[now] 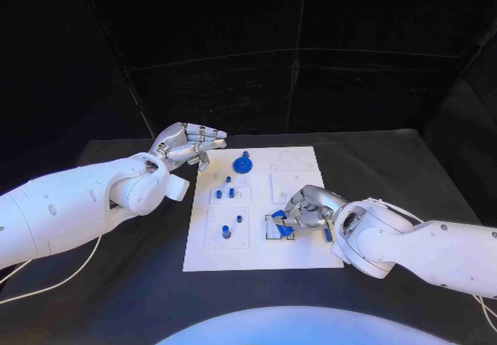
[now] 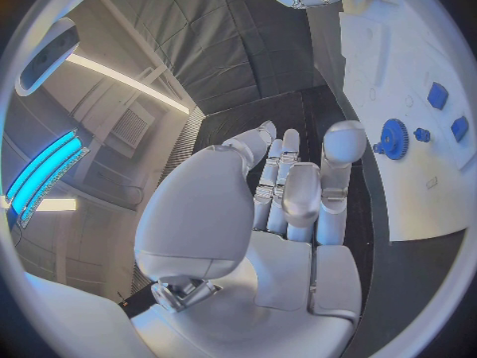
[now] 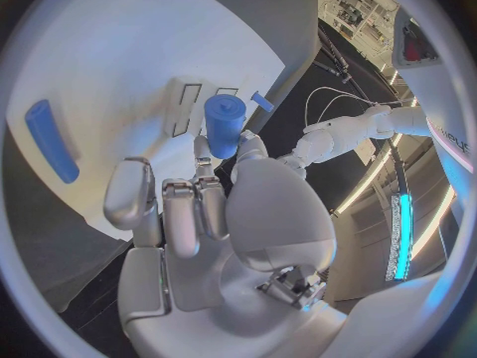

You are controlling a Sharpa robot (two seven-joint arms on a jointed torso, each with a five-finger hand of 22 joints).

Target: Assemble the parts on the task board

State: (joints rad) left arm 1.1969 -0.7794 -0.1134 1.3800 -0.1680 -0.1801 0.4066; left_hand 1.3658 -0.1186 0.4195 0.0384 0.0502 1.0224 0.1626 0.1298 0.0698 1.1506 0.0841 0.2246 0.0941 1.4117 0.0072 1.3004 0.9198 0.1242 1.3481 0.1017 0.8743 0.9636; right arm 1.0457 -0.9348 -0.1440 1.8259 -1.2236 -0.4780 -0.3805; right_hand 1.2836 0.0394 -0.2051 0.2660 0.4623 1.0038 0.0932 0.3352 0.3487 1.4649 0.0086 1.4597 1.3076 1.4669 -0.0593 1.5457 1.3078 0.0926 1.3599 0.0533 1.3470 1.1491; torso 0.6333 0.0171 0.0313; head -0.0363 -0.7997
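Blue parts (image 1: 241, 164) on a white task board (image 1: 311, 255), black table (image 1: 124, 287).

I can read no text, number or brand here. The task board (image 1: 300, 255) in front of me carries some small marks, but they are too small to read.

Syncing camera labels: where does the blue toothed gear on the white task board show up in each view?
Head view: blue toothed gear near the board's far edge, right of the left hand.
Left wrist view: gear beyond the fingers.
Right wrist view: I can't make it out.
Shared landmark: white task board.
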